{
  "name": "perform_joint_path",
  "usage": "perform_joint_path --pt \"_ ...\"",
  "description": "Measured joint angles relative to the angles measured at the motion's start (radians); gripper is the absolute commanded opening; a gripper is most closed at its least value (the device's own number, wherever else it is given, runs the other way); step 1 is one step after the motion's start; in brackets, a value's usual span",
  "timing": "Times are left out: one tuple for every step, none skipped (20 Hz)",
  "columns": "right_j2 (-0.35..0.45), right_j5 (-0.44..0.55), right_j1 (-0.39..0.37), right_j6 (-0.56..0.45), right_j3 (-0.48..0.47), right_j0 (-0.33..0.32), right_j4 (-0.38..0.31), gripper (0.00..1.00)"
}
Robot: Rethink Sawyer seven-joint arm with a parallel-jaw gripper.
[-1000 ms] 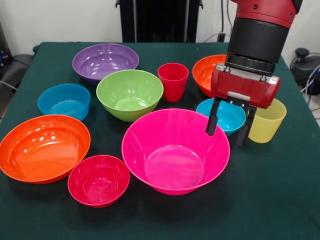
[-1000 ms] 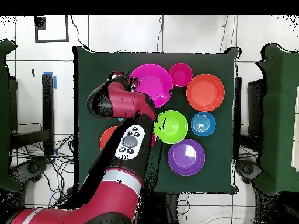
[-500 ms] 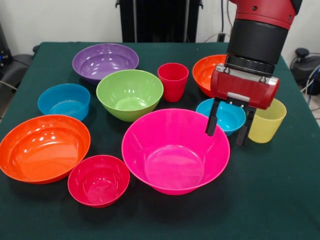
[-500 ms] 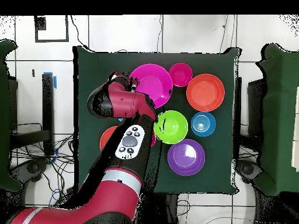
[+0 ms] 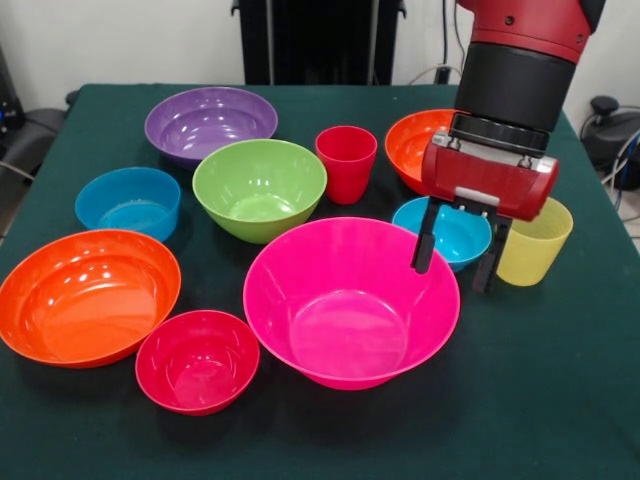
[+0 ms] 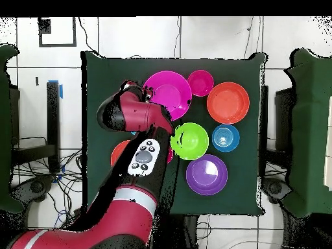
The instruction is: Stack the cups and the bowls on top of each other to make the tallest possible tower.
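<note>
Bowls sit all over the green table (image 5: 560, 400), each on its own, none stacked. The big pink bowl (image 5: 352, 300) is near the front, in the middle. The green bowl (image 5: 259, 188) is behind it, and the purple bowl (image 5: 210, 122) is farther back. The red cup (image 5: 346, 163) stands beside the green bowl. The gripper (image 5: 456, 262) hangs at the rim of the big pink bowl, with its two black fingers spread apart and holding nothing. The yellow cup (image 5: 534, 241) stands just beside a small blue bowl.
</note>
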Motion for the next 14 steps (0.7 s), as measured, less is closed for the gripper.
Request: perform_joint_path --pt "0.0 0.0 0.001 0.0 0.0 0.0 0.0 1.0" --pt "0.0 0.0 0.003 0.0 0.0 0.0 0.0 1.0" --pt "0.0 0.0 0.005 0.0 0.0 0.001 0.0 1.0" --pt "0.0 0.0 0.009 0.0 -0.001 0.001 0.0 1.0" --pt "0.0 0.0 0.01 0.0 -0.002 0.001 0.0 1.0" --pt "0.0 0.0 0.015 0.0 -0.003 0.001 0.0 1.0" --pt "0.0 0.0 0.02 0.0 -0.005 0.001 0.0 1.0" --pt "0.0 0.0 0.027 0.0 -0.006 0.001 0.0 1.0" --pt "0.0 0.0 0.031 0.0 -0.007 0.001 0.0 1.0" --pt "0.0 0.0 0.038 0.0 -0.007 0.001 0.0 1.0" --pt "-0.001 0.0 0.044 0.0 -0.008 0.001 0.0 1.0" --pt "-0.001 0.0 0.052 0.0 -0.008 0.001 0.0 1.0" --pt "-0.001 0.0 0.056 0.0 -0.009 0.001 0.0 1.0" --pt "-0.001 0.0 0.064 0.0 -0.01 0.002 0.0 1.0"
